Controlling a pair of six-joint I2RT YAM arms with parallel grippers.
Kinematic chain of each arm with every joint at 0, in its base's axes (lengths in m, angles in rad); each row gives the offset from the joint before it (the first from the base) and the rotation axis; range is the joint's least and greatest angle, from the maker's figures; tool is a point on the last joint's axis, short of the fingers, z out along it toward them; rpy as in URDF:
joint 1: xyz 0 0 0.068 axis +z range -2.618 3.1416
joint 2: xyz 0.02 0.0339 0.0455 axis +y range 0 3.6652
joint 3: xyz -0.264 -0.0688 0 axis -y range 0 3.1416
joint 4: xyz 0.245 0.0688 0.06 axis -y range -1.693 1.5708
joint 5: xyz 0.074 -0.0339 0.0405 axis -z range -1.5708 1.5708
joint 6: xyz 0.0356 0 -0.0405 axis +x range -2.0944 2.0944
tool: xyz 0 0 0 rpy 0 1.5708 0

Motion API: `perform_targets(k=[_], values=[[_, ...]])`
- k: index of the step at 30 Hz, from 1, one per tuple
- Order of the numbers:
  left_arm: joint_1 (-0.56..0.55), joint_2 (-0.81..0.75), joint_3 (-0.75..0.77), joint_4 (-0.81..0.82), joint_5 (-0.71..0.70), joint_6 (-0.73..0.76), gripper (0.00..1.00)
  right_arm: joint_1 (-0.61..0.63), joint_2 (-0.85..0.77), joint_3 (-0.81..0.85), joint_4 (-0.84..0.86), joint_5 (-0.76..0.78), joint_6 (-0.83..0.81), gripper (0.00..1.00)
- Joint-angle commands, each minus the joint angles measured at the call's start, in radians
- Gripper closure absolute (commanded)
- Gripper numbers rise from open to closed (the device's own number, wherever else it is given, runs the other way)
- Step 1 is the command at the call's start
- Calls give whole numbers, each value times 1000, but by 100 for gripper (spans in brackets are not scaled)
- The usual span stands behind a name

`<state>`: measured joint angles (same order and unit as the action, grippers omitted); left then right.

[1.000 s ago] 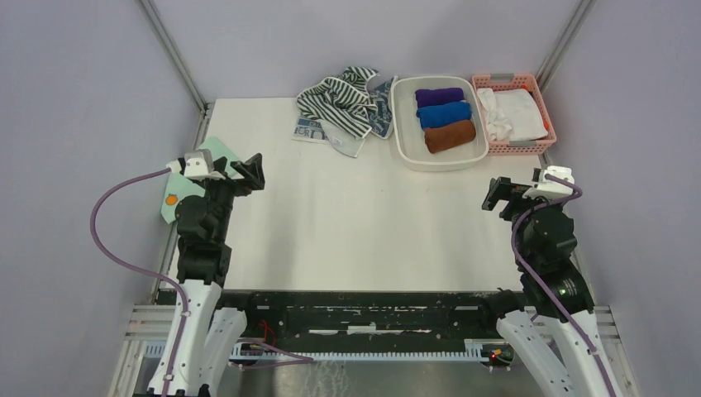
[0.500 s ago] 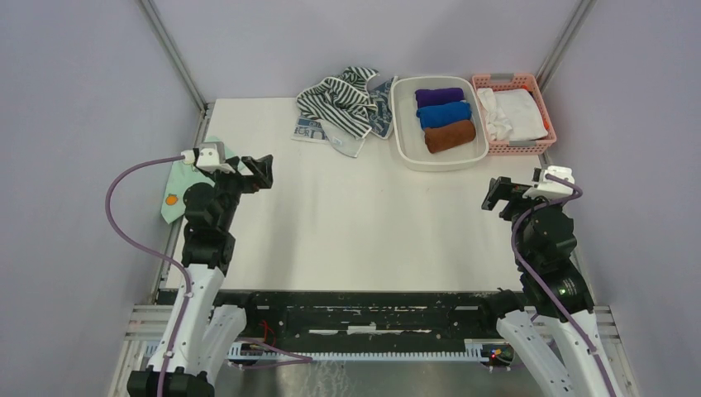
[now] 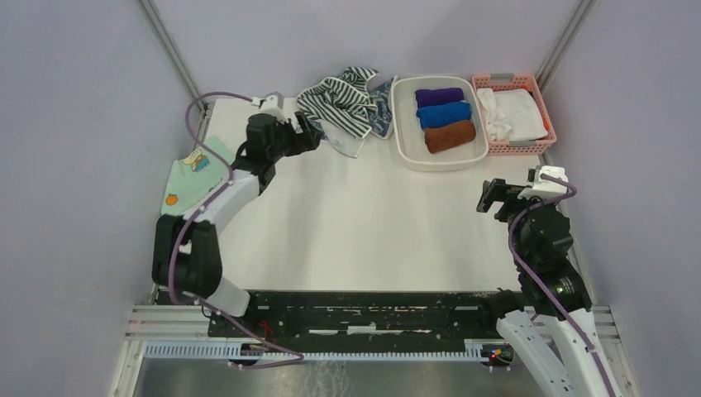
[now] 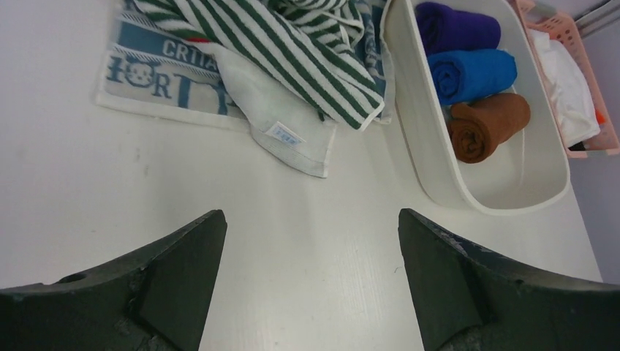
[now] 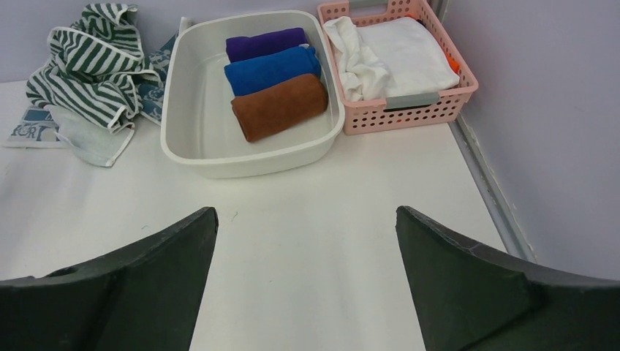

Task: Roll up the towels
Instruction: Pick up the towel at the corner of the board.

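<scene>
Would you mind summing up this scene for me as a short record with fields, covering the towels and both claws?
striped towel: green-and-white, crumpled at the far side, unrolled
lettered towel: blue-grey, partly under the striped towel, unrolled
left claw: open, empty, close to the towels, touching neither
right claw: open, empty, well away from the towels
white tub: holds purple roll, blue roll, brown roll
pink basket: white cloth inside
mint cloth: lying flat, far left

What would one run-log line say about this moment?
left gripper: open, empty, facing green-striped towel | right gripper: open, empty | green-striped towel, blue-grey towel: heaped, unrolled
</scene>
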<state>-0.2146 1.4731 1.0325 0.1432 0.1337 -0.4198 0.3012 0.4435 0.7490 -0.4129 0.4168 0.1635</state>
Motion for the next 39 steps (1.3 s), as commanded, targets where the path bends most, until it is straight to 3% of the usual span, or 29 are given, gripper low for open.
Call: perform_targets(k=[1, 10, 17, 23, 25, 27, 31, 39], values=[[-27, 213, 186, 31, -4, -158, 6, 7, -6, -4, 23, -27, 8, 0], [-39, 663, 568, 56, 20, -269, 10, 7, 37, -2, 16, -47, 8, 0], [-38, 900, 821, 64, 10, -281, 14, 7, 82, 3, 11, -92, 25, 0], [-39, 1037, 984, 50, 30, -282, 30, 7, 109, 12, -1, -90, 18, 0], [-37, 1055, 1011, 53, 47, -283, 45, 7, 111, 12, 0, -90, 18, 0], [-35, 1045, 1019, 71, 69, -280, 68, 8, 113, 12, 1, -89, 17, 0], [-34, 946, 1022, 120, 103, -251, 93, 7, 117, 13, 2, -92, 17, 0], [-27, 764, 1117, 72, 78, -100, 97, 7, 109, 16, 4, -130, 28, 0]])
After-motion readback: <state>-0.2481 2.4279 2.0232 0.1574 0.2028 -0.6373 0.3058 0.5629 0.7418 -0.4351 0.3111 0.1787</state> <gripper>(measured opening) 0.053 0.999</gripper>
